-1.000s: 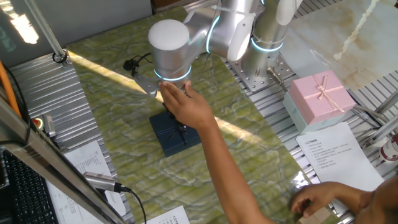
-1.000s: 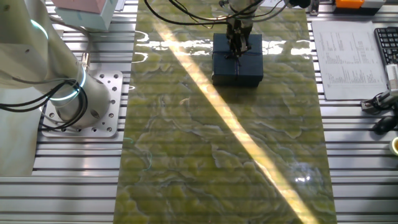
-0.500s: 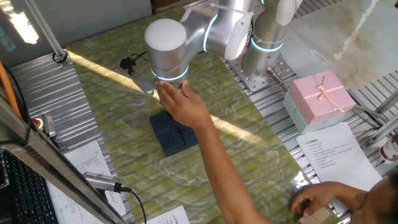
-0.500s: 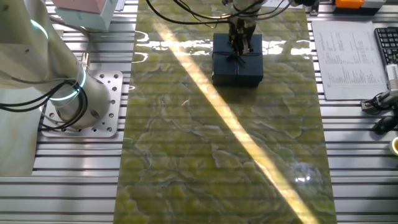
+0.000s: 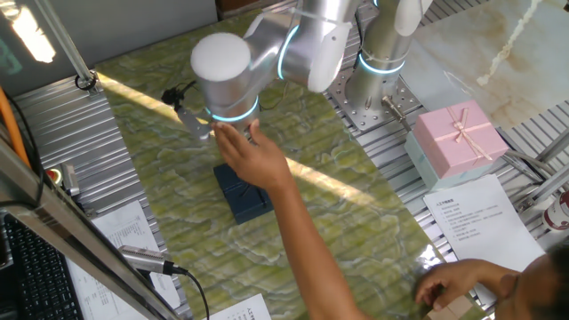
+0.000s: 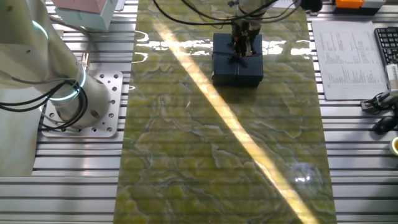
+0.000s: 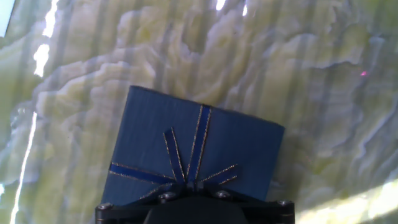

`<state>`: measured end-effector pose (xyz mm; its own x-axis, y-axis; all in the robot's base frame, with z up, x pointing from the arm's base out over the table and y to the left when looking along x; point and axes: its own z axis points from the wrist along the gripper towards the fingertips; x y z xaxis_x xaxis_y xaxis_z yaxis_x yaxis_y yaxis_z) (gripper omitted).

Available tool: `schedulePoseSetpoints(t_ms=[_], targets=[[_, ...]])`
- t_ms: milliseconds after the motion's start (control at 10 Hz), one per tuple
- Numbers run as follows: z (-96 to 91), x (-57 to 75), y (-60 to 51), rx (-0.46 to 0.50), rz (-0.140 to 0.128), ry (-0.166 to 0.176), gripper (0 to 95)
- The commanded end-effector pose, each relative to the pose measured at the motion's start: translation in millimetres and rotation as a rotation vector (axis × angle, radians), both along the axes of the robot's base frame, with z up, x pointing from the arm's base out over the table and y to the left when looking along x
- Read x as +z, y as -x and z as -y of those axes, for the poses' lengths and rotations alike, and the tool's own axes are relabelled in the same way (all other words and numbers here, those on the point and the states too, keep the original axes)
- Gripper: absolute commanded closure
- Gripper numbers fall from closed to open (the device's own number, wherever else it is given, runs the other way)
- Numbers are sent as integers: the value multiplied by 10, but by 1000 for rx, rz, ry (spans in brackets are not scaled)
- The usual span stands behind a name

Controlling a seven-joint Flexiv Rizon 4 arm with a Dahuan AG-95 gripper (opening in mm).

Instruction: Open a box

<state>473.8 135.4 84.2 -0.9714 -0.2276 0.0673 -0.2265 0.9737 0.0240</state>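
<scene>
**Gripper poised at the bow of the closed navy box**

The box (image 6: 237, 60) sits on the green marbled mat (image 6: 217, 155) near its far end in the other fixed view, lid on and square to its base, so nothing is open yet. Its thin ribbon bow (image 7: 189, 171) lies flat across the lid, the knot right at the bottom edge of the hand view, just ahead of the gripper's dark body. The gripper (image 6: 243, 48) hangs directly over the lid at the knot; its fingers are clenched

To do this step well, the fingers likely need to take the lid by the bow knot or by two opposite lid edges, then lift straight up. The ribbon looks thin and slack, so a pinch there may slip or tilt the lid; a light base may also rise with the lid if the fit is snug

A person's hand (image 5: 252, 156) rests on the arm's wrist just above the box, the forearm stretching across the mat, and it hides part of the box in one fixed view. A second hand (image 5: 453, 284) lies at the lower right by a printed sheet (image 5: 484, 222). A pink box (image 5: 458, 138) stands well apart beside the arm's base, clear of the lift path. Further papers (image 6: 345, 53) and a keyboard (image 6: 387, 43) lie off the mat
</scene>
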Motion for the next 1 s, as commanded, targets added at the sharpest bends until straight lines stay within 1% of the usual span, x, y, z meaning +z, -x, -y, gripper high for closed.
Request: schedulePoseSetpoints(t_ms=[100, 400, 600, 900, 1000], targets=[[-206, 184, 76, -6, -25, 7, 950], [-205, 295, 88, -7, -32, 5, 950], [-206, 369, 100, -6, -44, 6, 950], [-205, 463, 116, -9, -63, 19, 950], [-201, 469, 123, -8, -71, 27, 950]])
